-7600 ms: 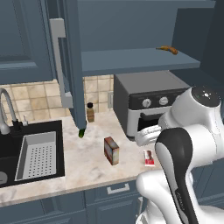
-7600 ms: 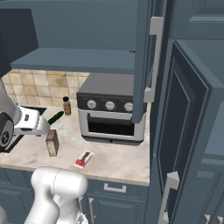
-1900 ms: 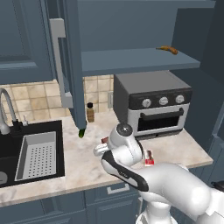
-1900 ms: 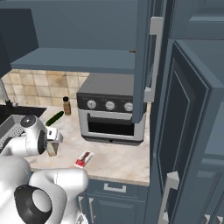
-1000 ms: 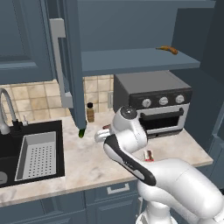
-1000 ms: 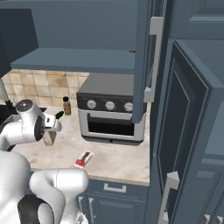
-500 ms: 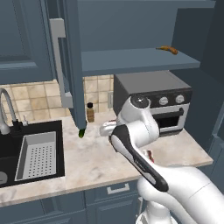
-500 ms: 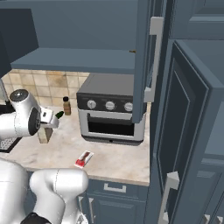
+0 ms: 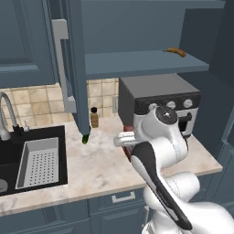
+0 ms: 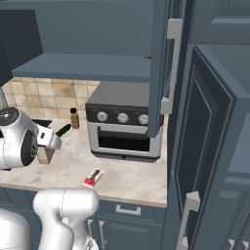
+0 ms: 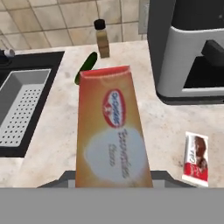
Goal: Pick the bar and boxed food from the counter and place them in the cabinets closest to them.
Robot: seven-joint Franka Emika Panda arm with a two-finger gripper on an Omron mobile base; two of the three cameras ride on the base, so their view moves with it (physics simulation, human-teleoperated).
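Clamped on the boxed food point(image 11: 113, 131), my end effector point(image 11: 113, 175) has its jaws pressed against the carton's two sides, and the orange-tan front with its red oval label fills the middle of the hand view. From the left base view I see my white arm reaching over the surface point(image 9: 98, 167), with a sliver of the carton's reddish side showing beside my wrist; from the right base view the carton's tan corner pokes out below my hand, raised off the stone as far as I can tell. The bar point(image 10: 93, 177) lies flat on the surface in front of the toaster oven point(image 10: 124, 122), apart from it, near the front edge. A small brown bottle point(image 9: 94, 117) stands upright by the tiled wall, and a green cucumber point(image 11: 86, 68) lies just in front of it. The sink point(image 9: 32, 157) sits to the left. Above, the cabinets point(image 9: 71, 68) stand open, with an inner shelf point(image 9: 141, 63) exposed over the oven.
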